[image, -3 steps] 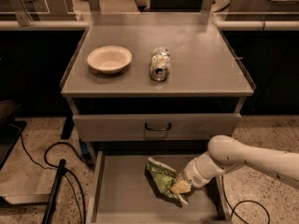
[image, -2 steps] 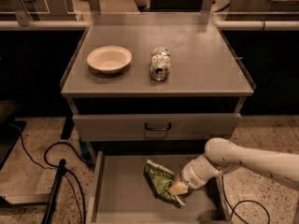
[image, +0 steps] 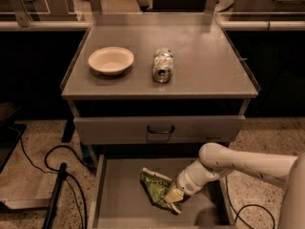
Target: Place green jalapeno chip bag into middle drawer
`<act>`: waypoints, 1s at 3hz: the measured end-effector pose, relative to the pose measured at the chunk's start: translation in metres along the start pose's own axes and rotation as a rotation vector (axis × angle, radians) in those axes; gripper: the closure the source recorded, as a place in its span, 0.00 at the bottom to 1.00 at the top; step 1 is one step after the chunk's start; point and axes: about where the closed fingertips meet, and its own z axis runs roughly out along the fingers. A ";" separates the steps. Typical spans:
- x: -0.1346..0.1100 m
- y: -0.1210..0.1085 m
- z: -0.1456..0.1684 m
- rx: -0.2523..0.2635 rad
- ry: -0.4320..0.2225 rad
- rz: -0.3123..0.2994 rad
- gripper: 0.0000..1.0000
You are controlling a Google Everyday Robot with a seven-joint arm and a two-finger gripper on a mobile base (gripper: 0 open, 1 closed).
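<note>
Camera view: pincer [image: 172, 195], clenched on green jalapeno chip bag [image: 154, 187], has edged leftward, lower inside middle drawer [image: 119, 202].

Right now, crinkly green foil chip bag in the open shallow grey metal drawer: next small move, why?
Probably let the green foil chip bag go and lift the gripper straight up. The bag appears to lie on the floor of the shallow grey metal drawer, gripper at its right edge, so placement looks done.

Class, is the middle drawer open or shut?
Open: the middle drawer is pulled out, gripper at the green jalapeno chip bag inside.
</note>
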 end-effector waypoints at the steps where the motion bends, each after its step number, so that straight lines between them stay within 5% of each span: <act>1: 0.000 0.000 0.001 -0.003 0.000 0.000 0.81; 3: 0.000 0.000 0.001 -0.003 0.000 0.000 0.35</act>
